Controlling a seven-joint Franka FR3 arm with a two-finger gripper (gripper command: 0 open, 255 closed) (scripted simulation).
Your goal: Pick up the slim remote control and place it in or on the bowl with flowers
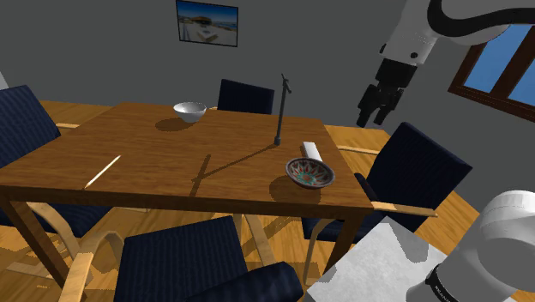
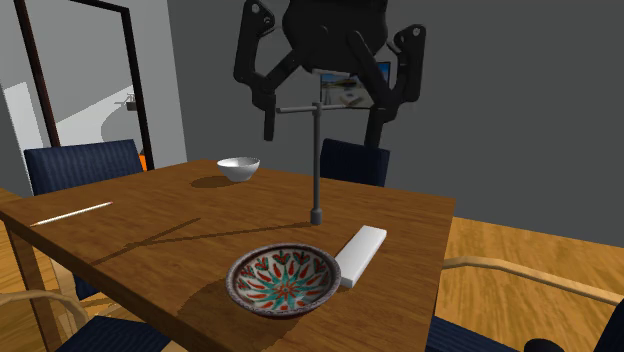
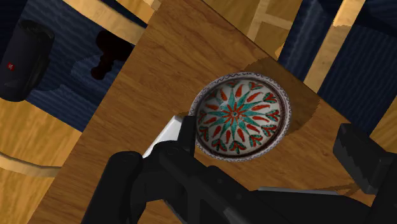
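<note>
On the brown wooden table [image 2: 180, 215] a round bowl painted with red and teal flowers [image 2: 283, 279] is seen. A slim white rectangular remote control [image 2: 359, 254] is laid flat just beside it, toward the second exterior view's right. The jaws are held open and empty, well above both.

Nothing legible anywhere; a tiny red mark on the black cylinder [image 3: 25, 60] cannot be read

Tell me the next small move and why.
Probably lower the open gripper toward the white remote: it hangs well above the table, and the remote lies untouched beside the patterned bowl.
</note>
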